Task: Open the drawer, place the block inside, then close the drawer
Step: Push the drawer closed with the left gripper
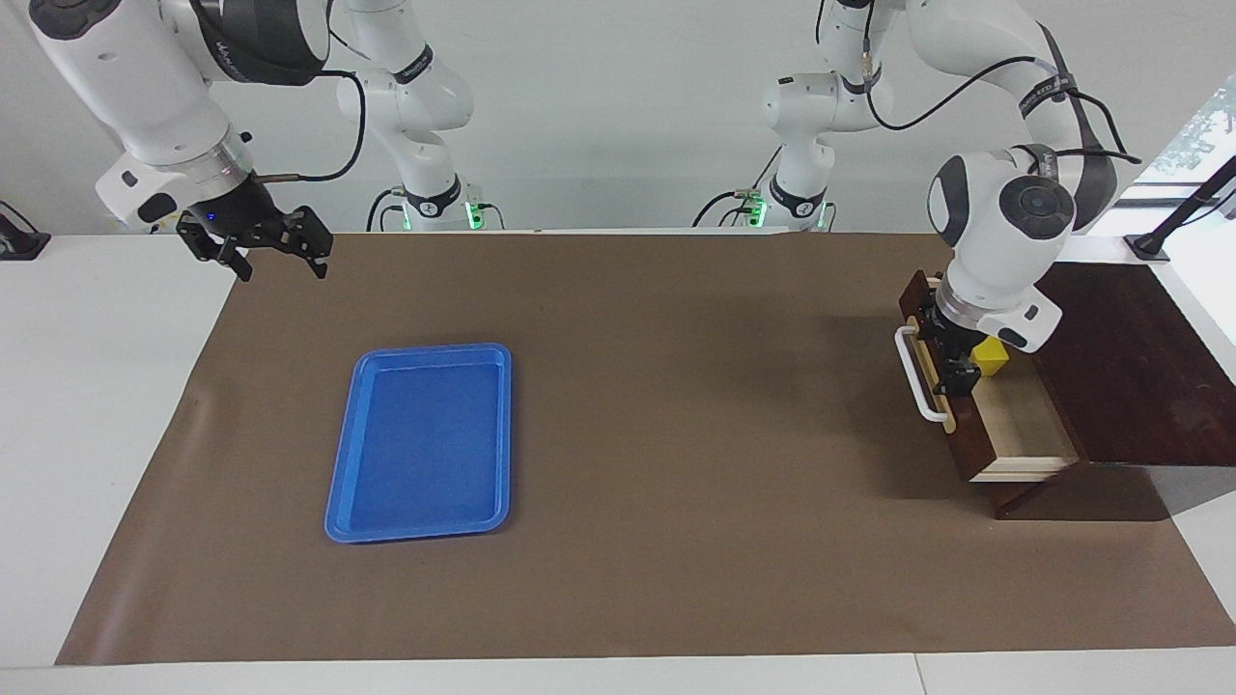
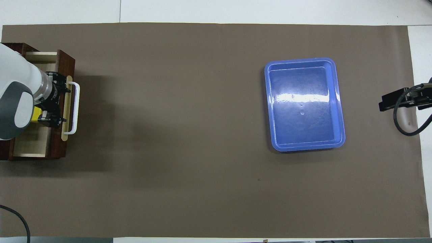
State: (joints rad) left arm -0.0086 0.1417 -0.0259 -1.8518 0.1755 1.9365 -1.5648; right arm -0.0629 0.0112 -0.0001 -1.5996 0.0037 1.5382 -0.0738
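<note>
The drawer (image 1: 1025, 423) stands pulled open at the left arm's end of the table, its pale interior showing; it also shows in the overhead view (image 2: 64, 62). Its white handle (image 1: 917, 378) points toward the table's middle. The yellow block (image 1: 991, 355) lies inside the drawer, partly hidden under the left arm in the overhead view (image 2: 36, 113). My left gripper (image 1: 951, 355) is open and low at the drawer's front, by the handle, beside the block and not on it. My right gripper (image 1: 275, 259) is open and empty, raised over the brown mat's edge at the right arm's end.
A blue tray (image 1: 425, 439) lies empty on the brown mat (image 1: 676, 405), toward the right arm's end. The dark brown cabinet (image 1: 1135, 372) that holds the drawer sits at the table's edge. A black stand (image 1: 1173, 227) rises beside the cabinet.
</note>
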